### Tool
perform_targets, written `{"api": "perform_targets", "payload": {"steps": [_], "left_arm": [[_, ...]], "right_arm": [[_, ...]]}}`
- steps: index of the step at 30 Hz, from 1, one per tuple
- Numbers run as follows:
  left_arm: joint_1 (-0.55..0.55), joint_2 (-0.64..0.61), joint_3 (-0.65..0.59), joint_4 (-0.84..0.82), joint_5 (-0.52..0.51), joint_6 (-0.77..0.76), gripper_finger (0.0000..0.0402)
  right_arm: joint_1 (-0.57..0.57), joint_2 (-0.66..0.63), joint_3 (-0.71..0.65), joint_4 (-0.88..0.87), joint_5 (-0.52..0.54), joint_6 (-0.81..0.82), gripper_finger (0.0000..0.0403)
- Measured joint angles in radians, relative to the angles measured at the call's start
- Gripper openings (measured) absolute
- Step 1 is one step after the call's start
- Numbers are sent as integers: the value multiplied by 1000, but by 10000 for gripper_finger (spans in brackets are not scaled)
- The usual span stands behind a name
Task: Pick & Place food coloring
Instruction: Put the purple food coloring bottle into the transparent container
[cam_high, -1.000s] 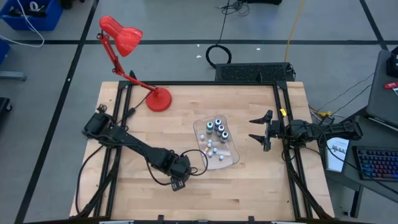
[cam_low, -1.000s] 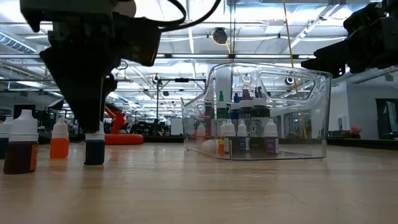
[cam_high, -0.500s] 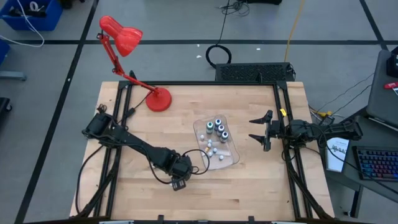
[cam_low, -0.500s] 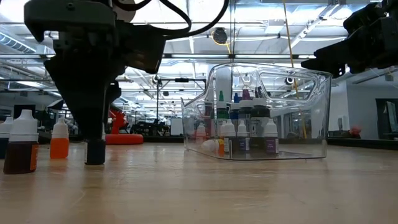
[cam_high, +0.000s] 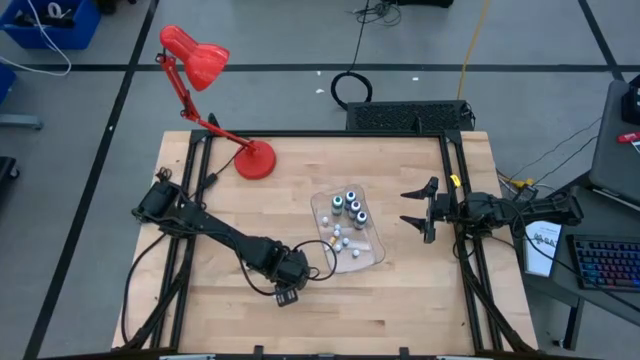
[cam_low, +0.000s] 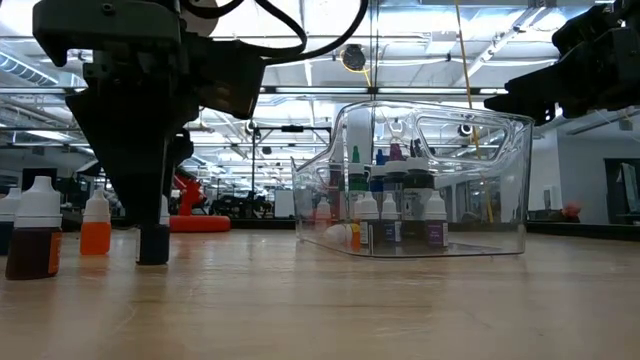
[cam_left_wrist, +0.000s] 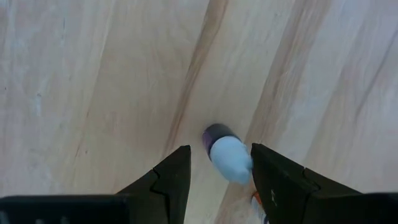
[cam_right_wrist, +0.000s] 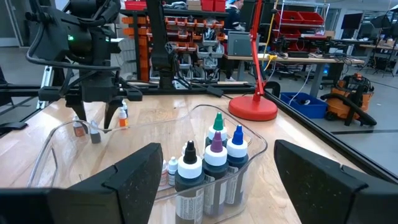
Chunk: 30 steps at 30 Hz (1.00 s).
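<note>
- A wooden table stood in a workshop, with a red desk lamp at its far corner.
- The task looked partly done: four small bottles stood outside the clear tray, most remained inside.
- The left gripper, fingers apart, straddled a dark, white-capped food coloring bottle standing on the table.
- The right gripper waited spread beside the tray.

One table, one clear tray and one red lamp. Two arms, each with one gripper: left, right. In the tray, four large bottles; the small ones are too crowded to count. Four small bottles stand outside.
</note>
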<state>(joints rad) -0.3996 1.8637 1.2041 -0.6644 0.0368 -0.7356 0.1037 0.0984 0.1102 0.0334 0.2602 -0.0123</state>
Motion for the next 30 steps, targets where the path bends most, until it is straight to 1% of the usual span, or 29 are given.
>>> {"api": "perform_targets", "payload": {"steps": [2, 4, 10, 11, 17, 21, 23, 27, 30], "left_arm": [[0, 0, 0, -16, 0, 0, 156], [0, 0, 0, -26, 0, 0, 131], [13, 0, 0, -10, -1, 43, 19], [15, 0, 0, -7, -1, 47, 10], [20, 0, 0, 24, -1, 56, 15], [19, 0, 0, 50, -1, 74, 5], [22, 0, 0, 77, -19, 96, 5], [38, 0, 0, 126, -107, 195, 32], [60, 0, 0, 170, -116, 333, 67]], "right_arm": [[0, 0, 0, 0, 0, 0, 295], [0, 0, 0, 0, 0, 0, 295], [0, 0, 0, 0, 0, 0, 295], [0, 0, 0, 0, 0, 0, 295], [0, 0, 0, 0, 0, 0, 295], [0, 0, 0, 0, 0, 0, 295], [0, 0, 0, 0, 0, 0, 295], [0, 0, 0, 0, 0, 0, 295], [0, 0, 0, 0, 0, 0, 295]]}}
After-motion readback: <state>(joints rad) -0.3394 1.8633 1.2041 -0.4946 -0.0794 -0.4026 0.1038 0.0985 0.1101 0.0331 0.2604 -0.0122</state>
